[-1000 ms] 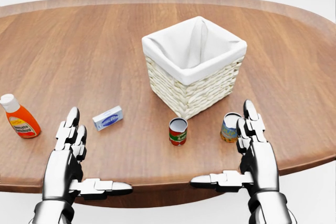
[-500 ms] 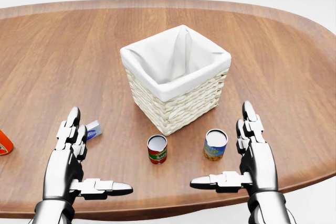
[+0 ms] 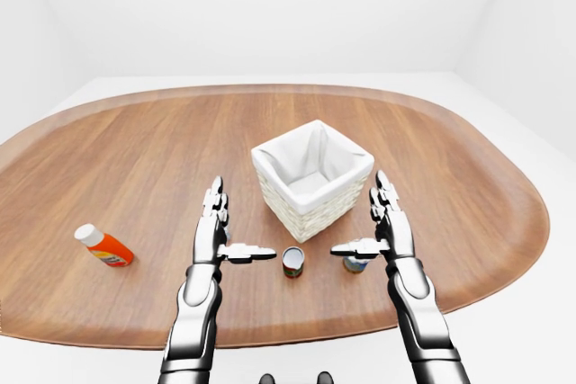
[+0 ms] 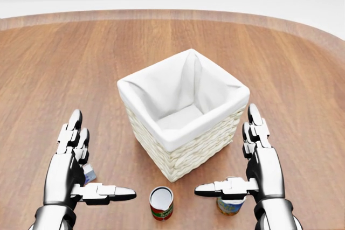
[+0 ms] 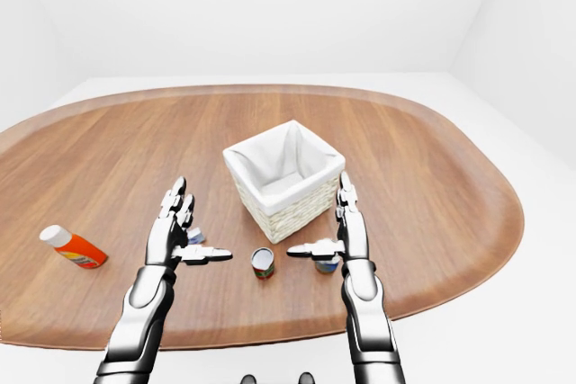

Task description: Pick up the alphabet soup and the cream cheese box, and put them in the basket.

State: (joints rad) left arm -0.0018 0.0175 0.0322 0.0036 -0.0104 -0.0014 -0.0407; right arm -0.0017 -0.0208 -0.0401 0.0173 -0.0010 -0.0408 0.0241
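The white-lined wicker basket (image 4: 183, 149) stands mid-view on the wooden table, with nothing inside. Below it stand two cans: a red-labelled one (image 4: 161, 204) and a blue-and-yellow one (image 4: 230, 206), partly under my right thumb. I cannot read either label. The blue-and-white cream cheese box (image 4: 89, 174) peeks out from behind my left hand. My left hand (image 4: 99, 157) is open at lower left, fingers up and thumb pointing right. My right hand (image 4: 232, 157) mirrors it, open, beside the basket's right corner. Neither hand holds anything.
An orange bottle with a white cap (image 3: 106, 247) lies far left on the table, outside the head view. The oval wooden table (image 3: 468, 177) spreads wide around the basket; its near edge runs just below the cans in the left-eye view.
The camera has moved in toward the table: basket and cans slid down the head view and grew. The bottle left that view; the box went behind my left hand. Hands hold their pose.
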